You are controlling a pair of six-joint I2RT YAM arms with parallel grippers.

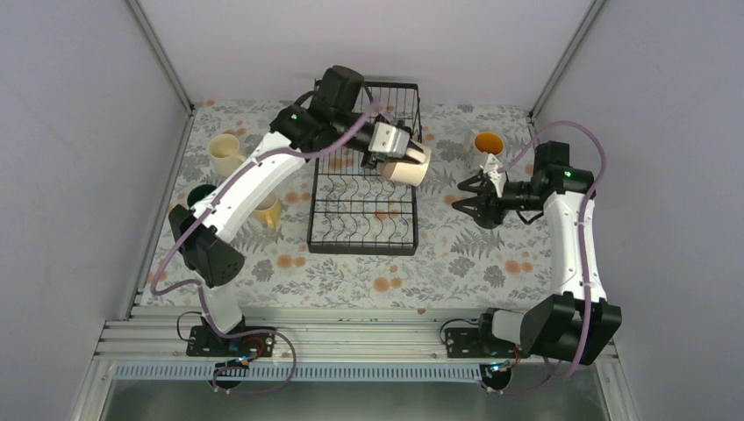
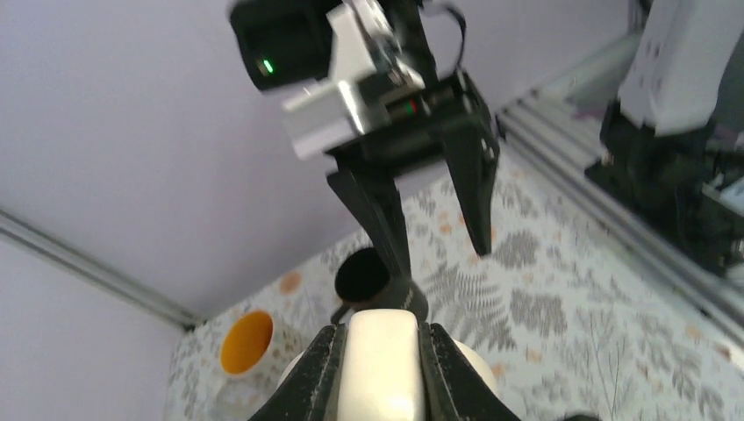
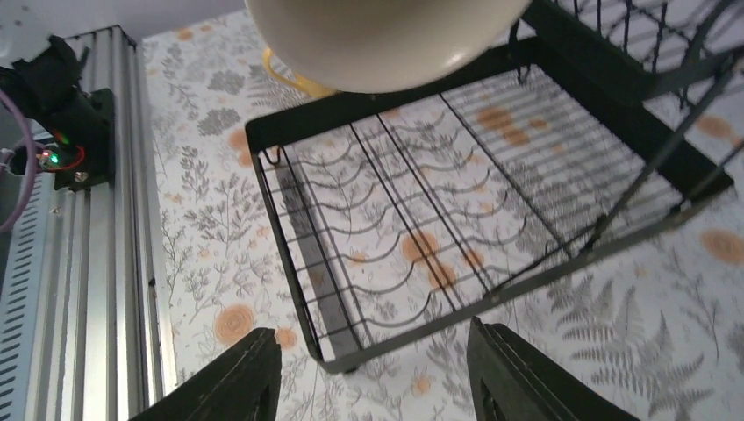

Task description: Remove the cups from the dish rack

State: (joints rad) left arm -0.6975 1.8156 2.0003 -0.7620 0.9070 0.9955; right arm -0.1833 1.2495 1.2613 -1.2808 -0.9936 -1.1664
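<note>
The left gripper [image 2: 382,338] reaches across the rack [image 1: 361,249] and its jaws are closed on the off-white mug [image 1: 411,172]. It holds the mug tilted in the air over the rack's right edge, clear of the wires. The rack stands in the middle of the table [image 1: 456,263], and no mug shows on its flat tray. The right gripper [image 1: 465,196] hovers just right of the rack, pointing at it, jaws wide with nothing between them. The orange mug [image 1: 488,143] stands upright near the table's far edge, just beyond the right gripper. In the left wrist view the black mug [image 2: 362,276] stands near it, partly behind a right finger. The cream mug [image 1: 225,151] stands toward the far left corner. The green mug [image 1: 200,195] is at the left edge. The tan mug [image 1: 268,209] stands between the green mug and the rack, partly hidden by the left arm.
</note>
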